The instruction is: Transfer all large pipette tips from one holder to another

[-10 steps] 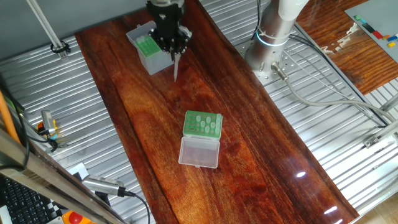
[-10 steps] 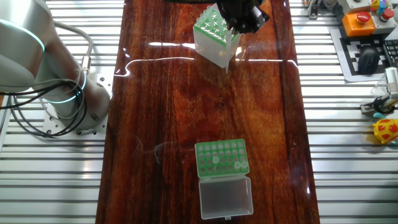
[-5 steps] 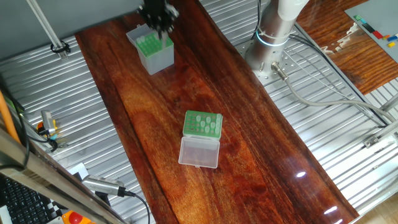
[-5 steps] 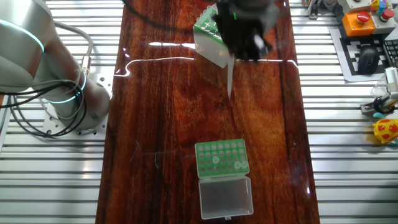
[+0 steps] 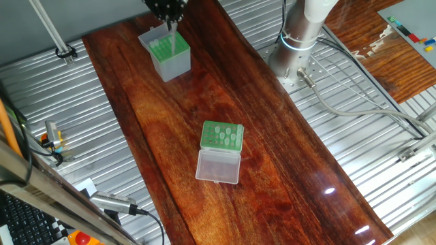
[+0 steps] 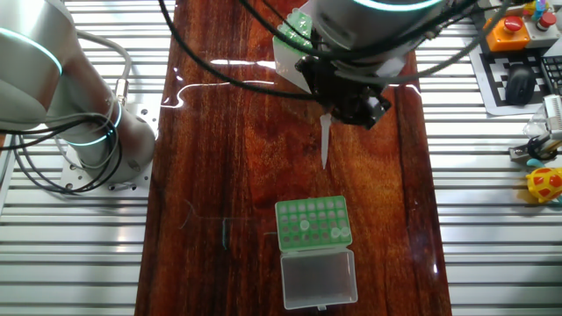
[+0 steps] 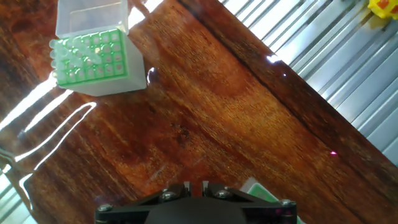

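The other fixed view: gripper (image 6: 341, 107) clamped on a large pipette tip (image 6: 324, 140), which we see hanging point-down for vertical insertion above the bare table, short of the far translucent box (image 5: 165, 52); near green rack (image 6: 313, 224) sits well apart, lid open.

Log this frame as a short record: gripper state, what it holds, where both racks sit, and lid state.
gripper: shut on a pale tapered pipette tip, hanging point-down
green rack: near end of the wooden table, clear hinged lid open flat, a few tips seated
tall translucent box with green insert: far end of table, not yet under the gripper
tip seated in box: not yet
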{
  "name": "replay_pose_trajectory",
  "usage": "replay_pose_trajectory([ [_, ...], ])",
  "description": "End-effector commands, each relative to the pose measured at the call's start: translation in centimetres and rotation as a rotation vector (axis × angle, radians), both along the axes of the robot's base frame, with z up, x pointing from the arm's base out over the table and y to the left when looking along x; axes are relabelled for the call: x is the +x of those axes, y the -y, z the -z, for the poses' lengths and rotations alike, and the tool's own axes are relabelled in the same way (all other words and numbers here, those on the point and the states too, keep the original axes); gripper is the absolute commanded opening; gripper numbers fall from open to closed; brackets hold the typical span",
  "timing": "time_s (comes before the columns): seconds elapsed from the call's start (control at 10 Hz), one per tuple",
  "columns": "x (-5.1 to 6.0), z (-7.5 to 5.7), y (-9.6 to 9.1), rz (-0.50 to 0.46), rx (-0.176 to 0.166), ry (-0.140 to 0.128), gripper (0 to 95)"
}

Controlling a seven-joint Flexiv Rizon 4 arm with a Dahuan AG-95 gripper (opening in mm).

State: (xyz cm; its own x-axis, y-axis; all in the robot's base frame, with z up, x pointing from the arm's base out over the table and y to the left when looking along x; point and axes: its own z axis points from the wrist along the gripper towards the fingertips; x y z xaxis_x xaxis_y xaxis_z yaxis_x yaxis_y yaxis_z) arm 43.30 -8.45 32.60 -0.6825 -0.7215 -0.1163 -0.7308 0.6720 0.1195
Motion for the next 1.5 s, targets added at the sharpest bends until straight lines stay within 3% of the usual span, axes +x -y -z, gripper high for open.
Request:
replay_pose_trajectory([
  [0.1, -0.1, -0.1, 0.8, 0.175, -0.033, 0.015, 0.0],
  [0.3, 0.3, 0.0, 5.1, 0.112, -0.025, 0.021, 0.0],
  [0.5, 0.8, 0.7, 8.2, 0.066, -0.016, 0.028, 0.0],
  [0.6, 0.7, 1.1, 8.8, 0.059, -0.011, 0.03, 0.0],
  [0.9, 0.3, 1.8, 9.3, 0.063, 0.0, 0.034, 0.0],
  [1.1, 0.0, 2.3, 9.0, 0.075, 0.04, 0.036, 0.0],
  [1.5, -0.4, 2.6, 8.9, 0.079, 0.043, 0.042, 0.0],
])
